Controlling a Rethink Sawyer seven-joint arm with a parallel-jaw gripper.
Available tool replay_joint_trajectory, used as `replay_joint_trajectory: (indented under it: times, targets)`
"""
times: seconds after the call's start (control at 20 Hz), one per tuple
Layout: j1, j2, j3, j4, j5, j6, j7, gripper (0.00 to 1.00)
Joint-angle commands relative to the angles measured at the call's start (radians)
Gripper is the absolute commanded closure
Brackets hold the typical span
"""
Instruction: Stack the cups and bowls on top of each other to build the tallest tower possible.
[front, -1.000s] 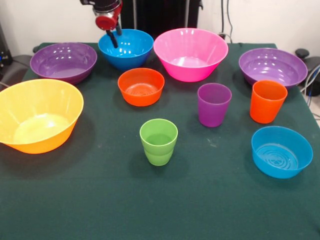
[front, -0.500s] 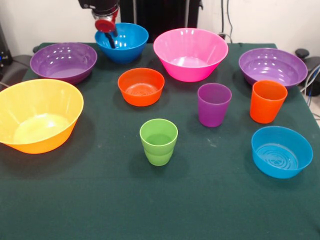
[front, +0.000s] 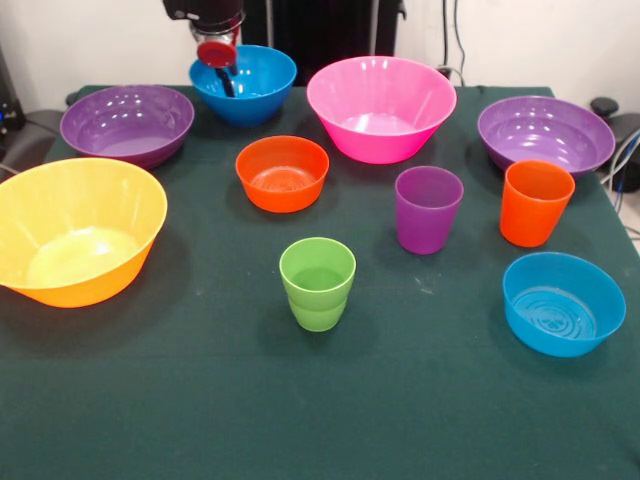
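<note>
My gripper (front: 224, 78) comes down at the back, left of centre, and is shut on the far rim of the medium blue bowl (front: 255, 88), one finger inside it. The green cup (front: 318, 283) stands alone in the middle. To its right are the purple cup (front: 428, 208) and the orange cup (front: 535, 202). The small orange bowl (front: 282, 172) sits in front of the blue one. Every cup and bowl stands by itself, so no tower shows.
A large yellow-orange bowl (front: 75, 230) sits at the left and a large pink bowl (front: 381, 108) at the back. Purple bowls stand at back left (front: 127, 123) and back right (front: 545, 133). A shallow blue bowl (front: 563, 303) lies near right.
The medium blue bowl shifted a little up and to the left in the picture. In the last half second it hardly moved.
</note>
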Motion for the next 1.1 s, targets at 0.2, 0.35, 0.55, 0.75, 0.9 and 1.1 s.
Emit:
replay_joint_trajectory:
  times: [0.2,0.35,0.55,0.75,0.9,1.1]
  targets:
    - [0.047,-0.023,0.053,-0.006,0.007,-0.073,-0.089,0.0]
    - [0.041,-0.048,0.084,0.023,0.054,-0.074,-0.079,0.0]
    - [0.014,-0.1,0.143,0.074,0.141,-0.074,-0.081,0.0]
    - [-0.002,-0.182,0.205,0.129,0.267,0.009,-0.128,0.0]
    - [0.0,-0.234,0.249,0.151,0.34,0.039,-0.131,0.0]
    - [0.017,-0.239,0.247,0.114,0.36,0.062,-0.131,0.0]
